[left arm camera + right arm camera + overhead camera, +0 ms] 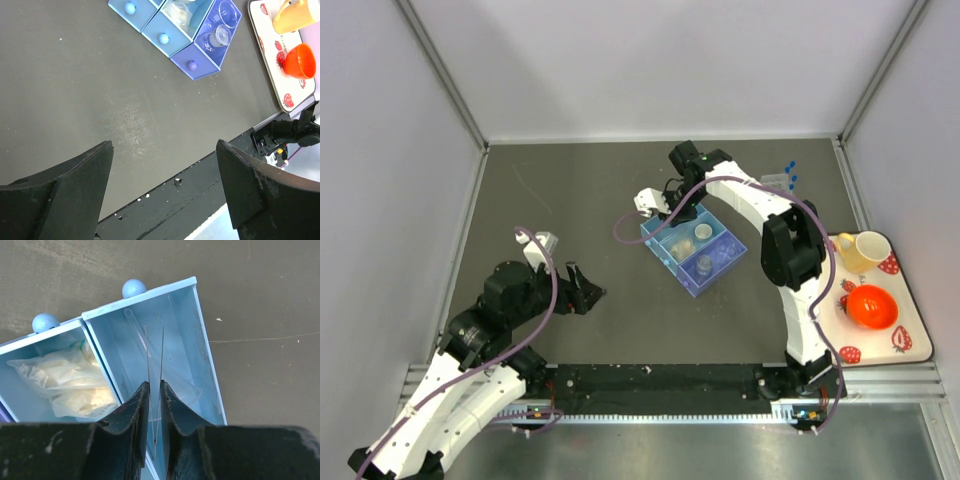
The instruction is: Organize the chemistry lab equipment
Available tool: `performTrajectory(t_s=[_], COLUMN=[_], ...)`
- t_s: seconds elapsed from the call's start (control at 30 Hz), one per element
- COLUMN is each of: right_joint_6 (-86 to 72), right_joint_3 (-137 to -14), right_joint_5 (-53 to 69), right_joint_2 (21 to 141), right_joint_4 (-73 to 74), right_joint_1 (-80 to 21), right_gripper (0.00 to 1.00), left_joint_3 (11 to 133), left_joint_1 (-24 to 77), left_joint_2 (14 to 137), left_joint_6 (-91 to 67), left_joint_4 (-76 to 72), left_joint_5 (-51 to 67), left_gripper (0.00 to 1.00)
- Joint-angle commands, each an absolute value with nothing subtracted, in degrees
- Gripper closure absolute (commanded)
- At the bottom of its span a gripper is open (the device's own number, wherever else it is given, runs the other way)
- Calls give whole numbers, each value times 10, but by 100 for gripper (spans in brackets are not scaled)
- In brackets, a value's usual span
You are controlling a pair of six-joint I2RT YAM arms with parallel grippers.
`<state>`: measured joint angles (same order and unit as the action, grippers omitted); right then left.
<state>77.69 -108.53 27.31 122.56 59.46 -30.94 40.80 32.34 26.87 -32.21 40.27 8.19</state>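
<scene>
Black and almost closed, the right claw [155,386] points down into the end compartment of a blue organizer [693,250], with only a slit left between its fingers; a thin clear piece [155,355] stands on edge in that slit and reaches out past the fingertips, though I cannot tell whether the fingers pinch it or have released it; beneath it a clear tube [181,382] lies slantwise on the pale blue floor of the same compartment; the next compartment holds a crumpled clear bag [70,382] with pale contents, and each compartment front carries a round blue knob [134,288]; the third, darker blue compartment holds the tiny beakers [220,35], upright and side by side; the organizer sits skewed near the middle of the grey counter [570,190], somewhat toward its back right corner; the blue-capped test tubes [791,177] stand close to that corner, well apart from the organizer; along the right edge a strawberry-patterned tray [912,345] carries a yellow mug [866,250] at its back end and an orange bowl [871,306] just in front of it; the left claw [164,150] is released, its fingers spread wide above the counter toward the front left corner, well apart from everything else.
</scene>
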Motion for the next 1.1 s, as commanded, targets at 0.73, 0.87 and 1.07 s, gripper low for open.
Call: performTrajectory(t_s=[0.73, 0.87, 1.07], right_joint_6=[773, 771, 754], right_joint_3=[-1089, -1090, -1098], right_joint_5=[286, 287, 298], right_joint_2=[1194, 1184, 1156], right_joint_4=[607, 608, 608], right_joint_1=[-304, -304, -304], right_gripper=[78, 79, 79], left_joint_3=[415, 417, 428], left_joint_1=[323, 323, 323], left_joint_2=[268, 265, 272], left_joint_6=[-313, -313, -306], left_joint_4=[381, 387, 388], left_joint_5=[89, 87, 77], left_gripper=[9, 10, 9])
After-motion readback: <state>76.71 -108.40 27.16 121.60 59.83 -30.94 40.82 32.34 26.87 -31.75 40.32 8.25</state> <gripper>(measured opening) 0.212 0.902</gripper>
